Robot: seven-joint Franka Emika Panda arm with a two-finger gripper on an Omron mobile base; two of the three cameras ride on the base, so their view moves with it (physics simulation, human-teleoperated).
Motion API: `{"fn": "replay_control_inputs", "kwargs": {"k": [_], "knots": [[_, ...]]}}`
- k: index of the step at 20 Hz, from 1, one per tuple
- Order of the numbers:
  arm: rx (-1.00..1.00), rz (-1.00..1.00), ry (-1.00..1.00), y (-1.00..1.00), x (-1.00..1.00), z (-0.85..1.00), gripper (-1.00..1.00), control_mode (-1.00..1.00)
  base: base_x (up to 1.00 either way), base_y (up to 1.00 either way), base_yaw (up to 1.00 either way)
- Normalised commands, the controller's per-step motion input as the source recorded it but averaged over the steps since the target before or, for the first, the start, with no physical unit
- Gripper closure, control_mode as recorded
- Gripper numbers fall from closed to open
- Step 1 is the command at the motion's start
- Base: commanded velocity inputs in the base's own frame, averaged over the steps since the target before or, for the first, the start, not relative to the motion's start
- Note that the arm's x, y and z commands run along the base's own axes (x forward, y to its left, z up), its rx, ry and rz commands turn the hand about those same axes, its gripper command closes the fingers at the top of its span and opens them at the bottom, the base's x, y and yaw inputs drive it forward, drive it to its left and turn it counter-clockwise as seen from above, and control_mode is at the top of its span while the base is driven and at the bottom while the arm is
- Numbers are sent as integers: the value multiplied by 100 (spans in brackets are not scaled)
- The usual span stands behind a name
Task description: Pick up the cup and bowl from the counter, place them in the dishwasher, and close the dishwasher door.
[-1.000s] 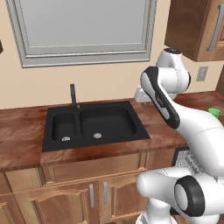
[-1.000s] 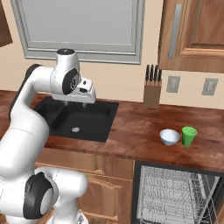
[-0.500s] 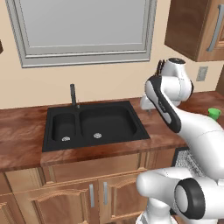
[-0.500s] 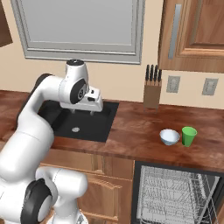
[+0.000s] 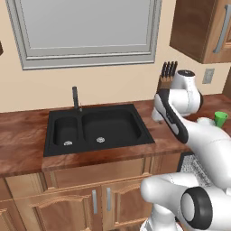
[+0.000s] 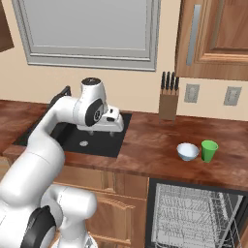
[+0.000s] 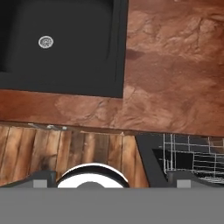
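**Open gripper above the sink's right edge, cup and bowl on the counter**

The built-in black dishwasher [image 6: 193, 218] stands open below the right part of the long reddish-brown mottled counter [image 6: 155, 145], and its grey wire rack [image 6: 191, 220] holds nothing that can be made out. Its lower part is cut off by the bottom edge of the right base view, and the dishwasher door cannot be made out there. In the hand view a corner of the same rack [image 7: 192, 157] shows below the counter's front edge.

The black double sink [image 5: 97, 128] set into the counter has two basins, each with a small round drain and nothing else in it. A dark tap [image 5: 75, 98] rises at its back edge.

The small round glossy white-grey bowl [image 6: 187, 151] sits upright on the counter above the dishwasher, near the front edge, with the small bright green cup [image 6: 209, 150] just beside it on its right. What lies inside either is not visible. In the left base view the cup [image 5: 220, 118] and the bowl [image 5: 205, 121] are partly hidden behind the arm.

A wooden knife block [image 6: 168, 99] with dark handles stands at the counter's back edge against the wall.

The white two-finger gripper [image 6: 112, 131] hangs over the right edge of the sink, well apart from the bowl and cup. Its jaws are spread wide and hold nothing; the fingertips [image 7: 41, 178] show near the bottom of the hand view.
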Motion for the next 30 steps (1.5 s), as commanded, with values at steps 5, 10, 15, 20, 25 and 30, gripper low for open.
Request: {"fn": "replay_control_inputs", "kwargs": {"k": [5,10,15,20,25,30], "knots": [[-9,0,0,-40,0,-21,-100,-100,0,0,0],[0,0,0,-48,0,-15,-100,-100,0,0,0],[0,0,0,-50,2,-10,-100,-100,0,0,0],[0,0,0,-54,6,-3,-100,-100,0,0,0],[0,0,0,-54,16,0,-100,-100,0,0,0],[0,0,0,-56,28,0,-100,-100,0,0,0]]}}
